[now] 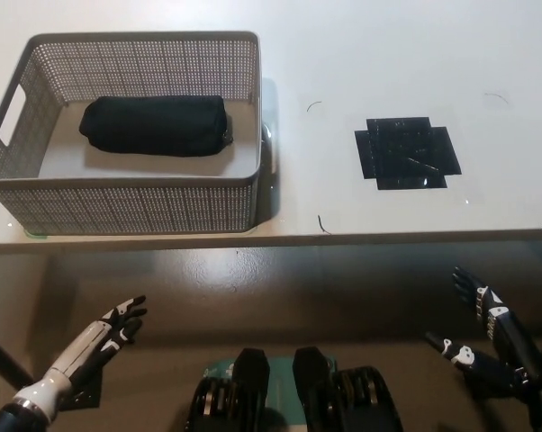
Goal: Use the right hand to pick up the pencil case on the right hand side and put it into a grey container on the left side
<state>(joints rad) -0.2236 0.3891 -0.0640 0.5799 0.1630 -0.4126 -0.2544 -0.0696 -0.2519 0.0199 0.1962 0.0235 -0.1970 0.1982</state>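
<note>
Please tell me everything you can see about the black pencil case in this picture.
The pencil case is black, looks like soft fabric, and has a long, rounded shape. It lies flat on its side inside the grey container, on the floor of it, lengthwise from left to right and nearer the far wall. A small tab, maybe a zipper pull, shows at its right end. Neither hand touches it.
</note>
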